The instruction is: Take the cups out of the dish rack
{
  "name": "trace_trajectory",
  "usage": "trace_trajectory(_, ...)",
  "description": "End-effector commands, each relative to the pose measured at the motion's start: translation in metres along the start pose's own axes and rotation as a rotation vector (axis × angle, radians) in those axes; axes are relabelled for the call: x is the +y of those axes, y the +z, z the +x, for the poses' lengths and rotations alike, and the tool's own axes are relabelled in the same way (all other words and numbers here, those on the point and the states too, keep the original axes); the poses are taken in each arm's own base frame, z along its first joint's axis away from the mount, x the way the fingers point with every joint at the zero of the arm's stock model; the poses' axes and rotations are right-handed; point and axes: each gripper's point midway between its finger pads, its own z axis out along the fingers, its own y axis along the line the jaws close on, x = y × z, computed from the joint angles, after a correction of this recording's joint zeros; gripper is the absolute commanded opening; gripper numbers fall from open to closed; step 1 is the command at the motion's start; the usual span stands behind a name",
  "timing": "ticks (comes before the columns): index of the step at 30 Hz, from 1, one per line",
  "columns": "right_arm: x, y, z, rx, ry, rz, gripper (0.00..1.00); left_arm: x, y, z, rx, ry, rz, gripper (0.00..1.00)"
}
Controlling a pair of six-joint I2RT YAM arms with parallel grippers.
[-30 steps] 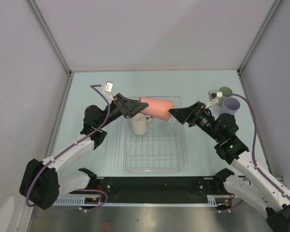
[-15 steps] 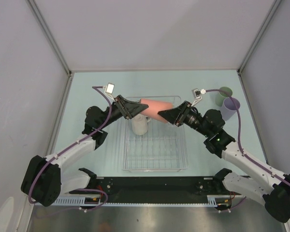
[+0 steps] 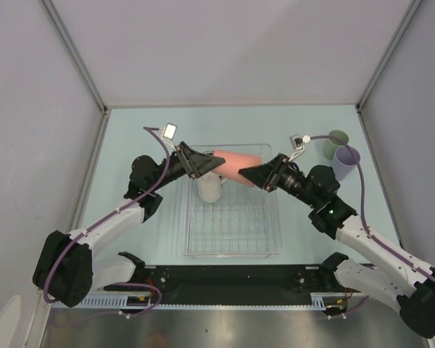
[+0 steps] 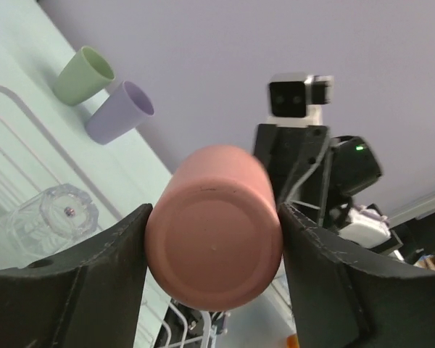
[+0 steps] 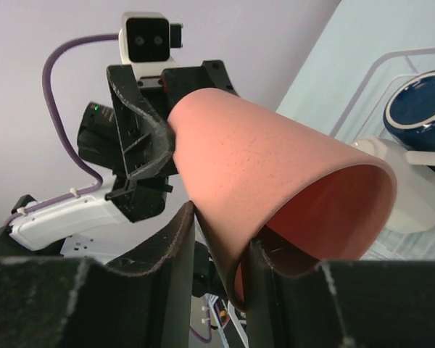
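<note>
A salmon-orange cup (image 3: 235, 164) hangs on its side above the back of the dish rack (image 3: 232, 253), held between both arms. My left gripper (image 3: 216, 164) has a finger against each side of the cup's base (image 4: 214, 250). My right gripper (image 3: 245, 174) pinches the open rim (image 5: 275, 167), one finger inside and one outside. A cream-white mug (image 3: 209, 187) stands in the rack under the cup. In the wrist views a dark blue mug (image 5: 418, 109) and a clear glass (image 4: 47, 217) also sit in the rack.
A sage green cup (image 3: 338, 140) and a lavender cup (image 3: 346, 159) stand on the table at the back right, outside the rack. Grey walls close in the table on three sides.
My right gripper has shifted slightly left at the salmon cup's mouth and closed on its rim. The left arm and the cup have barely moved.
</note>
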Motion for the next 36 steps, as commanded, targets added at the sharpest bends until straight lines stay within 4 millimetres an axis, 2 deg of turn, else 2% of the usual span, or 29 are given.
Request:
trace_trajectory(1,0.01,-0.021,-0.022,-0.063,-0.136,0.089,0.0,0.017,0.009,-0.004,0.045,0.111,-0.1,0.77)
trace_trajectory(2,0.014,-0.029,-0.029,-0.089,-0.157,0.1,0.0,0.025,0.009,-0.002,0.056,0.108,-0.133,0.83)
trace_trajectory(5,0.007,-0.05,-0.046,-0.148,-0.198,0.23,0.0,0.03,0.014,-0.004,0.068,0.104,-0.156,0.83)
trace_trajectory(6,-0.001,-0.057,-0.061,-0.207,-0.207,0.311,0.0,0.032,0.014,-0.003,0.072,0.099,-0.158,0.83)
trace_trajectory(8,-0.006,-0.073,-0.075,-0.232,-0.235,0.425,0.0,0.038,0.014,-0.001,0.073,0.07,-0.179,0.83)
trace_trajectory(9,-0.017,-0.08,-0.088,-0.281,-0.245,0.524,0.0,0.042,0.013,0.001,0.072,0.059,-0.193,0.83)
trace_trajectory(10,-0.03,-0.09,-0.085,-0.25,-0.264,0.617,0.0,0.045,0.012,0.001,0.067,0.051,-0.204,0.82)
trace_trajectory(11,-0.018,-0.094,-0.1,-0.277,-0.286,0.63,0.0,0.047,0.011,0.001,0.061,0.05,-0.215,0.82)
trace_trajectory(12,-0.025,-0.098,-0.102,-0.272,-0.301,0.682,0.0,0.046,0.009,0.001,0.056,0.054,-0.217,0.81)
trace_trajectory(14,-0.019,-0.104,-0.114,-0.309,-0.311,0.703,0.0,0.051,0.006,-0.002,0.045,0.062,-0.263,0.81)
trace_trajectory(15,-0.025,-0.112,-0.118,-0.321,-0.318,0.761,0.0,0.049,0.005,-0.005,0.038,0.07,-0.275,0.81)
trace_trajectory(16,-0.028,-0.118,-0.123,-0.337,-0.32,0.81,0.0,0.056,0.0,-0.001,0.051,0.053,-0.324,0.8)
trace_trajectory(17,-0.017,-0.124,-0.137,-0.374,-0.326,0.832,0.0,0.056,0.0,-0.008,0.037,0.076,-0.348,0.8)
trace_trajectory(18,-0.027,-0.138,-0.14,-0.377,-0.341,0.934,0.0,0.057,-0.002,-0.01,0.034,0.082,-0.37,0.8)
trace_trajectory(19,-0.036,-0.138,-0.143,-0.367,-0.343,0.999,0.0,0.056,-0.004,-0.011,0.031,0.086,-0.391,0.79)
trace_trajectory(20,-0.035,-0.139,-0.146,-0.376,-0.325,1.028,0.0,0.062,-0.009,-0.008,0.047,0.077,-0.435,0.79)
trace_trajectory(21,-0.035,-0.15,-0.151,-0.387,-0.32,1.09,0.0,0.064,-0.012,-0.01,0.038,0.079,-0.458,0.79)
trace_trajectory(22,-0.043,-0.145,-0.15,-0.365,-0.316,1.143,0.0,0.064,-0.016,-0.007,0.046,0.073,-0.473,0.79)
trace_trajectory(23,-0.047,-0.15,-0.153,-0.388,-0.302,1.198,0.0,0.064,-0.018,-0.007,0.045,0.068,-0.481,0.79)
trace_trajectory(26,-0.061,-0.157,-0.148,-0.386,-0.254,1.331,0.0,0.062,-0.024,-0.003,0.05,0.061,-0.498,0.78)
trace_trajectory(27,-0.065,-0.166,-0.143,-0.384,-0.22,1.388,0.0,0.061,-0.025,-0.003,0.052,0.059,-0.501,0.78)
trace_trajectory(28,-0.062,-0.17,-0.148,-0.403,-0.207,1.407,0.0,0.061,-0.028,-0.001,0.058,0.055,-0.511,0.77)
trace_trajectory(29,-0.069,-0.17,-0.146,-0.383,-0.205,1.452,0.0,0.06,-0.031,0.001,0.064,0.054,-0.52,0.77)
trace_trajectory(32,-0.087,-0.199,-0.146,-0.399,-0.137,1.559,0.0,0.059,-0.038,0.004,0.073,0.051,-0.545,0.76)
trace_trajectory(33,-0.094,-0.21,-0.153,-0.448,-0.098,1.583,0.0,0.058,-0.039,0.005,0.075,0.05,-0.547,0.76)
trace_trajectory(34,-0.109,-0.22,-0.146,-0.425,-0.089,1.62,0.0,0.06,-0.041,0.008,0.082,0.045,-0.561,0.76)
trace_trajectory(35,-0.111,-0.223,-0.144,-0.432,-0.048,1.594,0.0,0.06,-0.043,0.008,0.082,0.044,-0.564,0.76)
trace_trajectory(36,-0.122,-0.233,-0.153,-0.487,0.004,1.612,0.0,0.06,-0.044,0.01,0.087,0.041,-0.568,0.76)
